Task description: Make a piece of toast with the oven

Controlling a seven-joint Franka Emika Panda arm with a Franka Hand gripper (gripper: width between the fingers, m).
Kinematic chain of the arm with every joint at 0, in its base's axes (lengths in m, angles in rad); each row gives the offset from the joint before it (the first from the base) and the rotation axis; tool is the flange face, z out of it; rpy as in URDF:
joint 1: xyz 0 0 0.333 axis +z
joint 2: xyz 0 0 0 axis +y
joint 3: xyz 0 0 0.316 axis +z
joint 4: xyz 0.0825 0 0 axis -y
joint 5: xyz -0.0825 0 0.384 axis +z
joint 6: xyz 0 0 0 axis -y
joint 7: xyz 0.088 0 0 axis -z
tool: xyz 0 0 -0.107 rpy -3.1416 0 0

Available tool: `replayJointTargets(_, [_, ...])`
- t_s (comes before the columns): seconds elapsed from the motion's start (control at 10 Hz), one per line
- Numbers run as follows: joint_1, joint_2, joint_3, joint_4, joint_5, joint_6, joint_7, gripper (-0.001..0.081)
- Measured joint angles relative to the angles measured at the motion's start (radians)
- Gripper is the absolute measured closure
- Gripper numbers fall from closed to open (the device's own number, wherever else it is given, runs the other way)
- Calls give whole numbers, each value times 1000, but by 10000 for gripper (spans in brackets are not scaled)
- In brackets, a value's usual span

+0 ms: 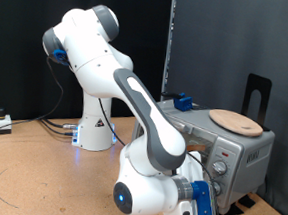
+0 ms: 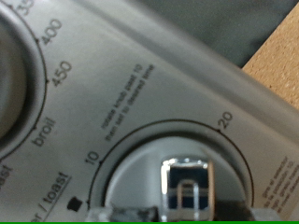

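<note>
The silver-grey oven (image 1: 243, 152) stands at the exterior view's right on the wooden table. My gripper (image 1: 210, 185) is low in front of the oven's knob panel, right up against it. The wrist view is a close look at that panel (image 2: 140, 56): the timer knob (image 2: 192, 184) with its shiny handle and the marks 10 and 20 around it, and part of the temperature dial (image 2: 19, 65) with 400, 450, broil and toast. My fingertips do not show clearly. The piece of toast is hidden or out of view.
A round tan wooden plate (image 1: 235, 121) lies on top of the oven. A blue object (image 1: 183, 102) sits on top of the oven at its back left, and a black stand (image 1: 257, 94) rises at the far right. Cables and a small box (image 1: 0, 122) lie at the left.
</note>
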Motion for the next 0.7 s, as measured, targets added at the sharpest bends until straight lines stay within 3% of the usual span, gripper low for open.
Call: replayJointTargets(0.7, [-8, -2, 5, -10, 9, 12, -23, 706])
